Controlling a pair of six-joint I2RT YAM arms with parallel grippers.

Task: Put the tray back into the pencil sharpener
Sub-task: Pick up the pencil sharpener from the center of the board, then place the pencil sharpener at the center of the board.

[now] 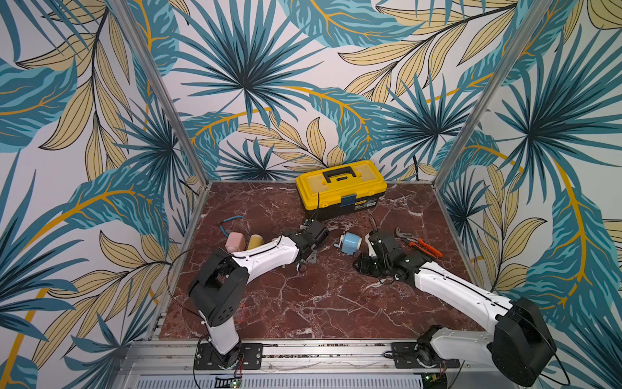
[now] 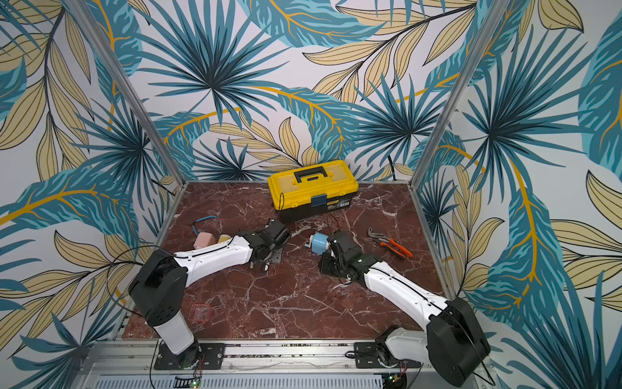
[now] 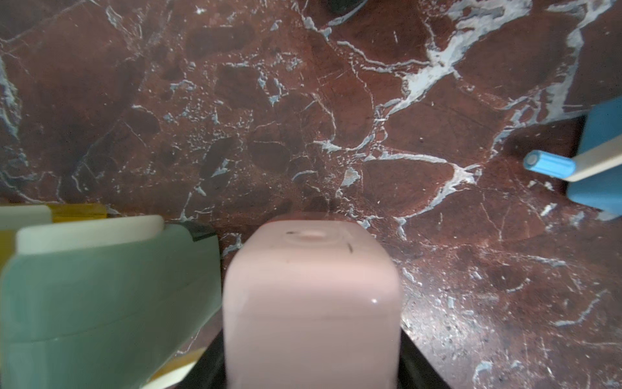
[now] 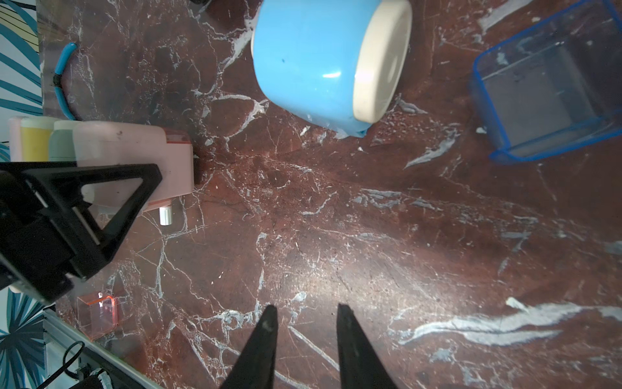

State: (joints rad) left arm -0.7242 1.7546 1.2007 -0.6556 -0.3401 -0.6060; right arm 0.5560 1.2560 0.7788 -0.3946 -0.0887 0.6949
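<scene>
Right gripper (image 4: 304, 331) part-open, empty; left gripper (image 3: 311, 323) clamps the pink sharpener (image 4: 134, 144).
Blue tray (image 4: 538, 87) lies at right gripper's 1 o'clock, blue sharpener (image 4: 313, 57) at 12.

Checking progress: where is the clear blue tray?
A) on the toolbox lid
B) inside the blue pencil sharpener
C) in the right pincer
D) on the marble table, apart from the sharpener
D: the clear blue tray lies on the marble table apart from the blue pencil sharpener, and the right pincer stands open and empty.

Sky-blue sharpener (image 4: 309, 64) with cream face, blue-tinted tray (image 4: 555, 143), maroon white-veined tabletop (image 4: 370, 219), blurred sharpener (image 3: 311, 296) seemingly pink.
</scene>
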